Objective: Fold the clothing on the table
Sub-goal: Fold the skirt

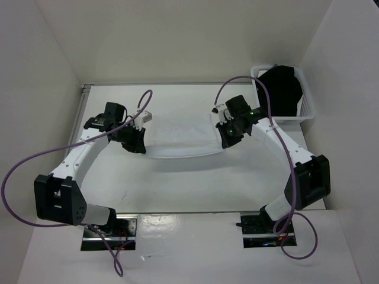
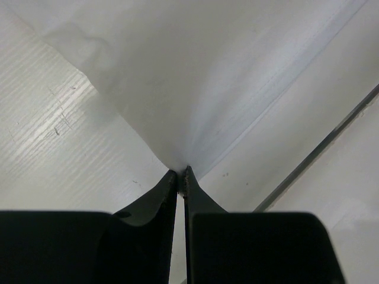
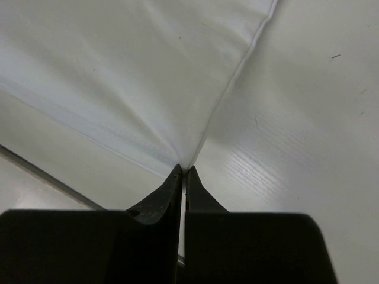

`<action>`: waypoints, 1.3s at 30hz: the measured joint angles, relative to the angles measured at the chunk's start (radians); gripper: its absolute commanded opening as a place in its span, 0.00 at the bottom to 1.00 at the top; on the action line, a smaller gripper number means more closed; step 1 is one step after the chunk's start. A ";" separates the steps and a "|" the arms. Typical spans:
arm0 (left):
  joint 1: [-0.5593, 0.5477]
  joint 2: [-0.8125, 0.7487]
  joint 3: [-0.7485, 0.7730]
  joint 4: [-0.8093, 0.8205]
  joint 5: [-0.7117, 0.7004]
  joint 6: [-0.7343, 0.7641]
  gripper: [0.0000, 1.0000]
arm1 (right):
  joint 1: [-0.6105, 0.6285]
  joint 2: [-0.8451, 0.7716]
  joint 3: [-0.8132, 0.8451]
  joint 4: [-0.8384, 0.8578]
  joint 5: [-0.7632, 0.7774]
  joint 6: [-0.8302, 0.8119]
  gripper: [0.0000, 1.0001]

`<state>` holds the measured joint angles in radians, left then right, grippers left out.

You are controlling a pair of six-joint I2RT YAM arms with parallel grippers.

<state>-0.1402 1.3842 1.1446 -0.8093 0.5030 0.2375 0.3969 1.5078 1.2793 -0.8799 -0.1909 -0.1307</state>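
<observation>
The left pincer [image 2: 182, 173] and the right pincer [image 3: 183, 170] each clench an end of the clothing [image 1: 180, 141], stretched between them at frame centre over the scuffed matte white desk [image 1: 177, 186]. Plain white walls [image 1: 177, 35] enclose it. At upper right, a slotted basket [image 1: 309, 109] holds a black garment [image 1: 281, 89].

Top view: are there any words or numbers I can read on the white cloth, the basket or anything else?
There are none to read.
The clothing is plain white in all three views, and no label shows.
The basket and the black garment inside it show no writing either.
</observation>
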 measured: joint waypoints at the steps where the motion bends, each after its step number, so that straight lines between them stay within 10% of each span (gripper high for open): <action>1: 0.000 -0.005 -0.005 -0.002 -0.002 0.001 0.13 | 0.004 0.002 0.006 -0.011 -0.002 -0.002 0.00; 27: 0.143 0.351 0.276 0.018 -0.041 0.000 0.24 | 0.007 0.449 0.444 -0.014 0.029 -0.021 0.00; 39: -0.058 0.104 0.018 0.058 -0.187 0.088 0.45 | 0.002 0.454 0.436 0.003 0.026 -0.024 0.00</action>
<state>-0.1986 1.4883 1.1625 -0.7509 0.3164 0.3252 0.3985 1.9617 1.7149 -0.8768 -0.1654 -0.1551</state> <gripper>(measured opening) 0.424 0.010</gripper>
